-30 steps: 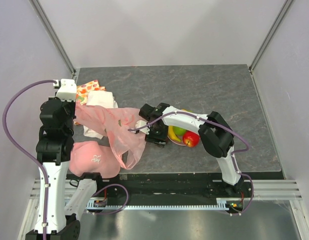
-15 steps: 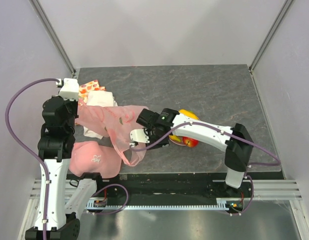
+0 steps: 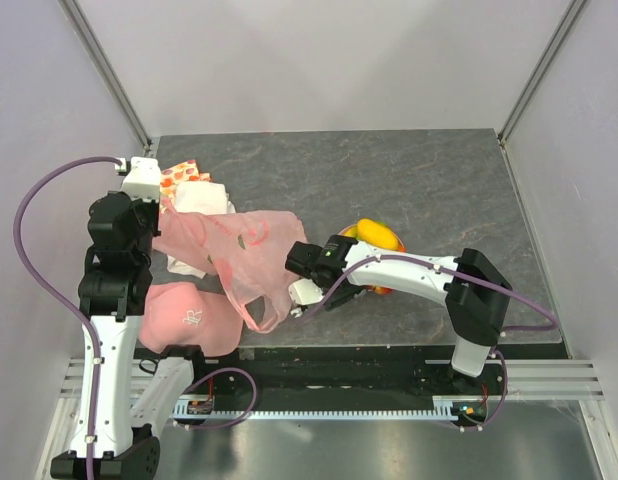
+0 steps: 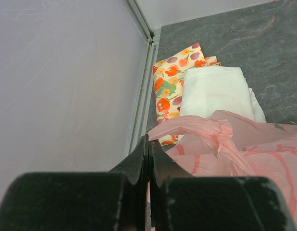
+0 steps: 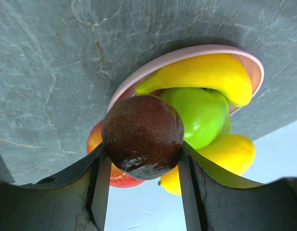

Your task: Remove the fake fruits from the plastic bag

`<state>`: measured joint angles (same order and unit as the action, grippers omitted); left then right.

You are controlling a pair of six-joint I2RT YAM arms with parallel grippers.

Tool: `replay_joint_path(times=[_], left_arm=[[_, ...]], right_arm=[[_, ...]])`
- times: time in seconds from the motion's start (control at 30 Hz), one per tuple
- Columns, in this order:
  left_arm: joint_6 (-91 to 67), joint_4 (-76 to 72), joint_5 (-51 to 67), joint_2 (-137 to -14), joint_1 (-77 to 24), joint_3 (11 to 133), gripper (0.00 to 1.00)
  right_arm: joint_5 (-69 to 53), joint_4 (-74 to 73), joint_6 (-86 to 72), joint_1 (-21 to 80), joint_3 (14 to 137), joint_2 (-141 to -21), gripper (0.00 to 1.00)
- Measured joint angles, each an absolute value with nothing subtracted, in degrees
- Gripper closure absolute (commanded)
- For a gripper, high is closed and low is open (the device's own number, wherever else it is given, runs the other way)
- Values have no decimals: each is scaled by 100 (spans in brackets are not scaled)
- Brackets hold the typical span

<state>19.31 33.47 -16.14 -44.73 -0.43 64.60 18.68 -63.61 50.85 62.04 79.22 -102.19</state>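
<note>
My left gripper (image 4: pixel 148 142) is shut on a pinched fold of the pale-pink plastic bag (image 4: pixel 225 144), holding it up at the table's left; the bag (image 3: pixel 239 250) drapes toward the middle. My right gripper (image 5: pixel 142 147) is shut on a small dark plum (image 5: pixel 142 130), hanging just right of the bag's mouth (image 3: pixel 314 265). Behind the plum a pink plate (image 5: pixel 139 72) carries a yellow banana (image 5: pixel 206 72), a green apple (image 5: pixel 199 113), a red apple (image 5: pixel 94 139) and a yellow mango (image 5: pixel 230 154). From above, the right arm hides most of these fruits (image 3: pixel 374 235).
A fruit-printed cloth (image 4: pixel 172 82) and a folded white cloth (image 4: pixel 216 91) lie under the bag at the back left. An opaque pink cloth with a logo (image 3: pixel 189 318) hangs over the front left edge. Walls close in at left, right and back.
The right arm has stretched out, its elbow swinging right and toward the front edge, while its gripper stayed by the bag's mouth. The left arm and the bag shifted only slightly.
</note>
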Motion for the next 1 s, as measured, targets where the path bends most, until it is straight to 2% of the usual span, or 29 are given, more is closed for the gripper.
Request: replay_joint_path(times=[0.37,0.43,0.73,0.77,0.83,0.87,1.0], left_arm=[[1890,3352,-1485,-4473,-43,6458,98],[1890,3352,-1481,-4473,-43,6458,99],[1885,3354,-1437,-4499,-43,6455,99],[1885,3354,-1435,-4501,-43,6453,98],[1885,3356,-1424,-4504,-43,6451,98],[1885,3354,-1422,-4501,-43,6449,98],[1885,3354,-1363,-4499,-43,6429,98]], right_arm=[[2383,-5898,5457,6211,7367,-10250,52],[2453,-5835,5516,6211,7306,-10259,45],[2602,-5607,5631,6211,7264,-10287,31],[2609,-5601,5638,6211,7264,-10287,29],[2637,-5588,5653,6211,7264,-10289,5],[2659,-5577,5680,6213,7264,-10289,2],[2716,-5566,5723,6215,7264,-10296,2]])
